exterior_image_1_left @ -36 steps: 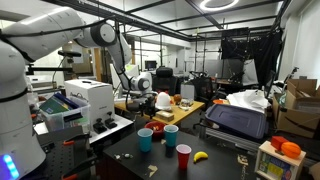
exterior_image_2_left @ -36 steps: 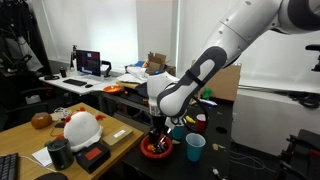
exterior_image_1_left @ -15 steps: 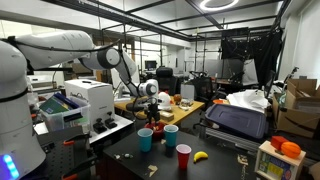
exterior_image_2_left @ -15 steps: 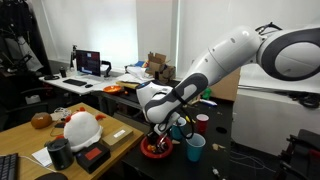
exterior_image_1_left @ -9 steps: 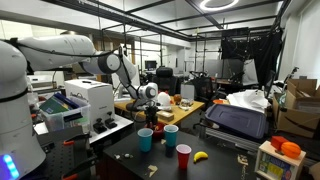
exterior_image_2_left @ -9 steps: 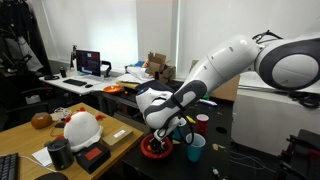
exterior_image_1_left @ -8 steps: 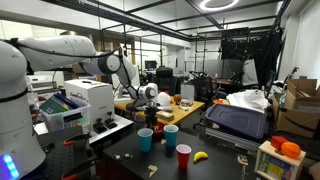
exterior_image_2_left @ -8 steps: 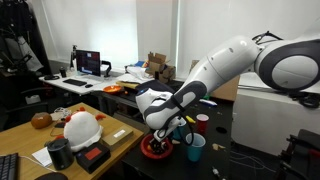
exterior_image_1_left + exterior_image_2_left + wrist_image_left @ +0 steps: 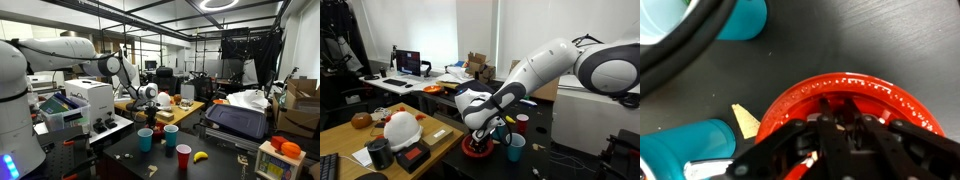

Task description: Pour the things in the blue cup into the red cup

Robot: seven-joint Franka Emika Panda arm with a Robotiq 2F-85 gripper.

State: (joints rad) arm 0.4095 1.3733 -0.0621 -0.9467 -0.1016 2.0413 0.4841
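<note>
Item: blue cup (image 9: 515, 148), a plain teal-blue tumbler. It stands upright on the dark table (image 9: 542, 162), long axis vertical, mouth up, contents unseen. It is near my gripper (image 9: 477, 136) but off to one side. I hang low over the red bowl (image 9: 475, 151). Jaws apart or together: slightly apart; whether they are moving, I cannot tell. The red cup (image 9: 521, 123) is beyond.

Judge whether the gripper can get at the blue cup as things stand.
Probably yes, after lifting: the gripper is low over the red bowl, and the blue cup stands beside it with nothing above.
</note>
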